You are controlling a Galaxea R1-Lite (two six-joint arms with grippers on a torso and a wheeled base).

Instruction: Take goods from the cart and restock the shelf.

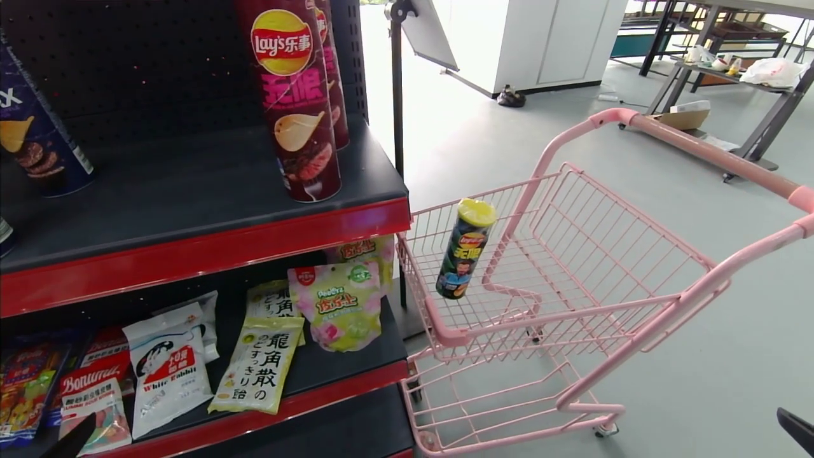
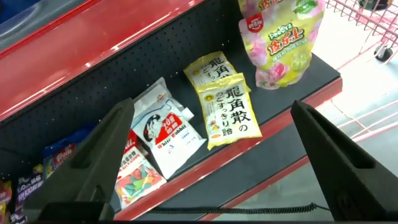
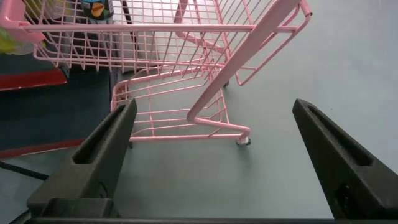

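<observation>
— Where is the stock sitting right now?

— I'm looking at one chip can [image 1: 466, 248], dark with a yellow lid, in the top basket of the pink cart [image 1: 712, 154], at the end nearest the shelf [image 1: 191, 184]. It's tilting with its lid up. It seems to be leaning on the wire wall, though I can't be sure from this angle.

— And the hands?

— The left gripper [image 2: 211, 109] is hanging in front of the lower shelf board, fingers spread wide and carrying nothing. Beyond it a white bag [image 2: 168, 134] and a yellow-green bag [image 2: 227, 115] are lying flat side by side. A pink-and-green pouch [image 2: 280, 40] is standing propped up near the board's cart end. The right gripper [image 3: 212, 106] is hanging over the grey floor [image 3: 280, 186] beside the cart's lower rack, likewise gaping wide and empty.

— What's the upper board carrying?

— Two dark red chip cans [image 1: 299, 102] are standing upright near its cart end, one behind the other. A blue can [image 1: 35, 140] is standing well apart from them at the far left.
</observation>
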